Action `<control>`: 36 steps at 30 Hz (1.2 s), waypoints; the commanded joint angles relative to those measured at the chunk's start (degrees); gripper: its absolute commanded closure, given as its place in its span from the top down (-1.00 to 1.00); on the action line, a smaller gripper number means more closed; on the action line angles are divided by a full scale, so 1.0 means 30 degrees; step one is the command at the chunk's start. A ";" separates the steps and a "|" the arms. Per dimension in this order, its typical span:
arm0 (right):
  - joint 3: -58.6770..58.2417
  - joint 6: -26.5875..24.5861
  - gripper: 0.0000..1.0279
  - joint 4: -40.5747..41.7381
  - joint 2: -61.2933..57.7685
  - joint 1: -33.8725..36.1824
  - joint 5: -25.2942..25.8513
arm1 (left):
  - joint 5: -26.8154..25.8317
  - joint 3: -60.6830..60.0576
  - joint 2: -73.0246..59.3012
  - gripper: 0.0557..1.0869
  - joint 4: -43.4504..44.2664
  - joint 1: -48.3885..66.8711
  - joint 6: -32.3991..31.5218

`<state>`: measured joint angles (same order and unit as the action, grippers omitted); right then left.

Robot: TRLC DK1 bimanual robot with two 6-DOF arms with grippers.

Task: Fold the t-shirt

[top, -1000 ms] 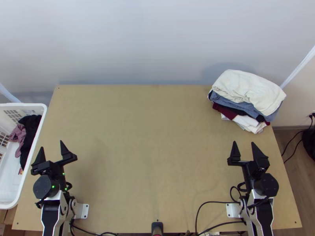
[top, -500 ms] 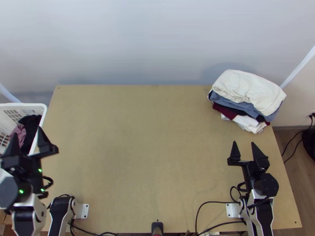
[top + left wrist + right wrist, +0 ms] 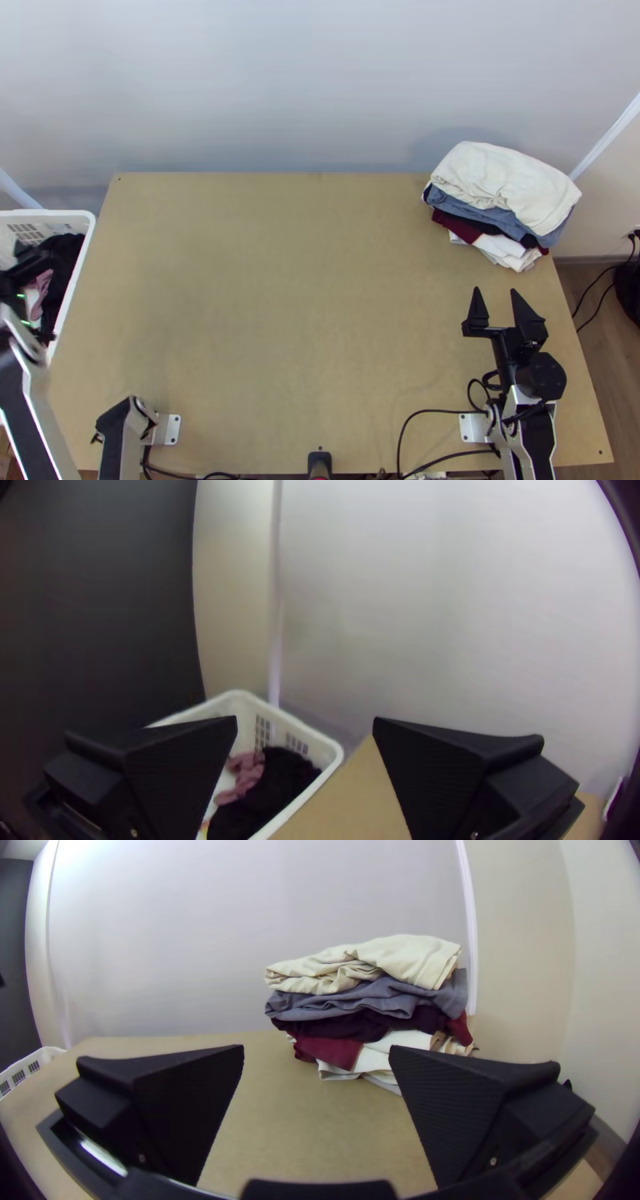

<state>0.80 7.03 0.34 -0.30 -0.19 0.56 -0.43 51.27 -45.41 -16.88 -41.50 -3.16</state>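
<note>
Folding looked unstarted: dark cloth [image 3: 270, 797] lay in the left basket [image 3: 56, 214]. Left gripper [image 3: 305, 719] and right gripper [image 3: 317, 1047] gaped (both empty).

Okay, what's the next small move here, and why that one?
I'd probably lower the left gripper toward the dark cloth in the basket. Its fingers are open and it is at the basket, where loose clothes lie, while the pile by the table's far right corner looks already folded. Whether the dark cloth is the t-shirt, I can't tell.
</note>
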 commanded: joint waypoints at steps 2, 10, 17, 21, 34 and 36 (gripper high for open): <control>-0.0090 -0.0174 0.91 -0.0406 0.0128 0.0091 0.0107 | -0.1704 0.2746 -0.3233 0.92 -0.2077 -0.2252 -0.1408; -0.0090 -0.0174 0.91 -0.0406 0.0128 0.0091 0.0107 | -0.4516 0.6964 -0.9796 0.92 -0.5973 -0.4830 -0.3078; -0.0090 -0.0174 0.91 -0.0406 0.0128 0.0091 0.0107 | -0.5454 1.2238 -1.6534 0.92 -1.0719 -0.5504 -0.3107; -0.0090 -0.0174 0.91 -0.0406 0.0128 0.0091 0.0107 | -0.6127 1.4259 -1.9346 0.90 -1.1686 -0.5651 -0.3049; -0.0090 -0.0174 0.91 -0.0406 0.0128 0.0091 0.0107 | -0.5659 1.9503 -2.7286 0.89 -1.1335 -0.6266 -0.2199; -0.0090 -0.0174 0.91 -0.0406 0.0128 0.0091 0.0107 | -0.5395 2.0382 -2.8575 0.89 -1.1305 -0.6383 -0.1965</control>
<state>0.80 7.03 0.34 -0.30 -0.19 0.56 -17.34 108.86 -125.97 -50.74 -59.81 -10.39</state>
